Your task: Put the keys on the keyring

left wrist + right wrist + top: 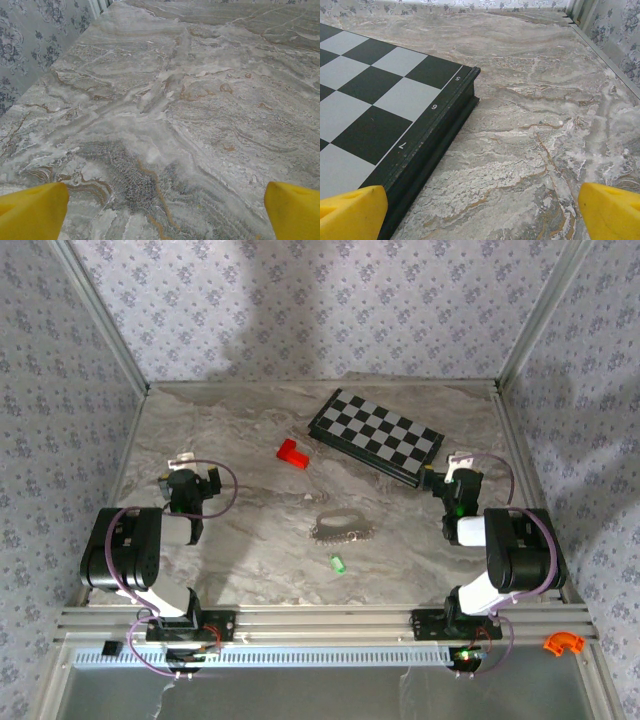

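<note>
The green key (338, 563) lies lower centre, just below the crosswise keyring (343, 529), between the left gripper (193, 468) and the slightly nearer right gripper (456, 466), both with jaws wide.

the left arm (135, 558) and right arm (510, 555) match: bulky black joint housings, white link sections, thin purple cables (228, 485) looping from wrist to base. a green light (460, 508) glows on the right arm's wrist. the left claw (160, 212) and right claw (480, 212) have blunt, bright yellow fingertips (32, 212).
</note>
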